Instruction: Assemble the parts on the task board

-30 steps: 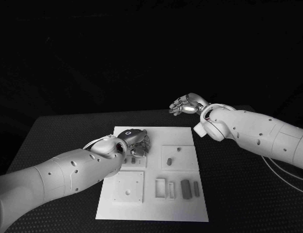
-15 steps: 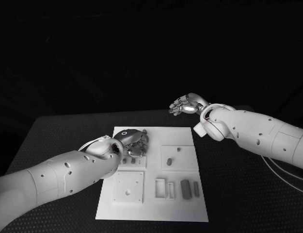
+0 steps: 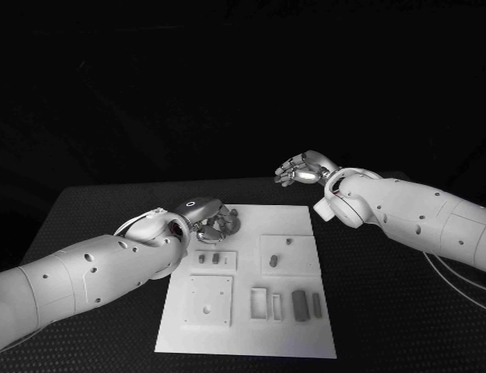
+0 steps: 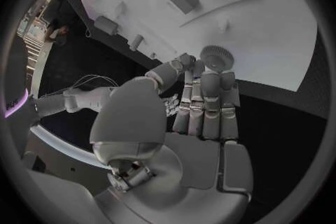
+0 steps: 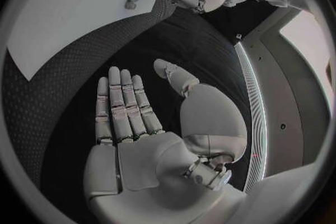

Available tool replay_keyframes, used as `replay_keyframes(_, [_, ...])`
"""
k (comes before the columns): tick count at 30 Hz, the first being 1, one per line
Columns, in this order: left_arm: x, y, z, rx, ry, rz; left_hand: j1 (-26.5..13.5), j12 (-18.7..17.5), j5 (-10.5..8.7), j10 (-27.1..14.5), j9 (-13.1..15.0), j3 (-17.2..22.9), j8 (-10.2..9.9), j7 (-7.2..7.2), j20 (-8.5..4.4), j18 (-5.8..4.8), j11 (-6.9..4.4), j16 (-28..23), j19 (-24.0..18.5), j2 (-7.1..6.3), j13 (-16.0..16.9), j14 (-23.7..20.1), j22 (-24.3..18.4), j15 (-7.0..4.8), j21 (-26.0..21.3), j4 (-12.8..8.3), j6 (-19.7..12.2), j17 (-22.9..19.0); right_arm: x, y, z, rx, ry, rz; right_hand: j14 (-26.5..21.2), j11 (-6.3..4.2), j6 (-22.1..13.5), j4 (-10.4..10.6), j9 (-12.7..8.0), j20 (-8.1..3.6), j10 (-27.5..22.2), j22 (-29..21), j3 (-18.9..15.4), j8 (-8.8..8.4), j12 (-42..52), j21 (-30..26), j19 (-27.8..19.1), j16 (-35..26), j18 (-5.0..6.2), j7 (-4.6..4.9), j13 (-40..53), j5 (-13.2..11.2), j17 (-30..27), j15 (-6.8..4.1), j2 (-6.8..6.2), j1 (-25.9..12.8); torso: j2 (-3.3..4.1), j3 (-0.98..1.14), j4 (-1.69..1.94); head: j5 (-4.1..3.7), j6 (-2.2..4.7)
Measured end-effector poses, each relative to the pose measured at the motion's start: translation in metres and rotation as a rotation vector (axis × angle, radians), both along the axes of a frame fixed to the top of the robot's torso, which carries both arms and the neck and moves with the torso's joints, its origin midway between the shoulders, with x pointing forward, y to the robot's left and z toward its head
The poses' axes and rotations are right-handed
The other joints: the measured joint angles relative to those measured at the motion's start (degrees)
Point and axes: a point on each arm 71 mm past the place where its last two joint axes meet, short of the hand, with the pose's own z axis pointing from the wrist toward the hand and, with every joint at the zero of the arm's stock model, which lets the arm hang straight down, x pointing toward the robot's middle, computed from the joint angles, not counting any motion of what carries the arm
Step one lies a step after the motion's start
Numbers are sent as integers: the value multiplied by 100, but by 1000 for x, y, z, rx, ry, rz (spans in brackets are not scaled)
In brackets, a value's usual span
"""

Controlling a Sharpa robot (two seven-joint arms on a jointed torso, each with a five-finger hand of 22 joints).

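On the white task board most of the work looks undone: several small parts are seen lying loose in the near recesses, about three more stand in the rectangular plate at the left, and two sit in the plate beside it. Little, if anything, can be judged as assembled.

A small gear — toothed, round — stands on the board just beyond the fingertips of the left hand, which is held over the far left corner of the board, fingers pointing down. Its seating is judged to be the step in hand.

The right hand is held well apart, beyond the board's far right corner above the black table — fingers straight and spread, nothing grasped.
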Motion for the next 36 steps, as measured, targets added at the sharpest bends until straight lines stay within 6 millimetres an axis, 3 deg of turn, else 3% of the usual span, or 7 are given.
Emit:
replay_keyframes(11, [1,24,-2,19,21,33,-8,-16,0,-1,2,29,-13,1,0,0,0,0,0,-9,-5,12,-1,5,0,-6,-1,-4,0,-2,0,-1,0,-3,0,0,0,0,0,0,0,-1,0,0,0,0,0,0,0,0,0,0,0,0,0,0,12,2,-10,19,-5])
replay_keyframes(36, [5,33,-10,51,47,50,-50,-21,23,-2,-6,28,1,16,0,0,-1,0,-1,-54,-1,22,3,16,0,-7,5,-15,0,-1,0,0,0,-2,0,0,0,0,-5,0,0,-2,0,0,0,0,0,0,0,0,0,0,0,0,0,0,18,6,-22,57,-35])
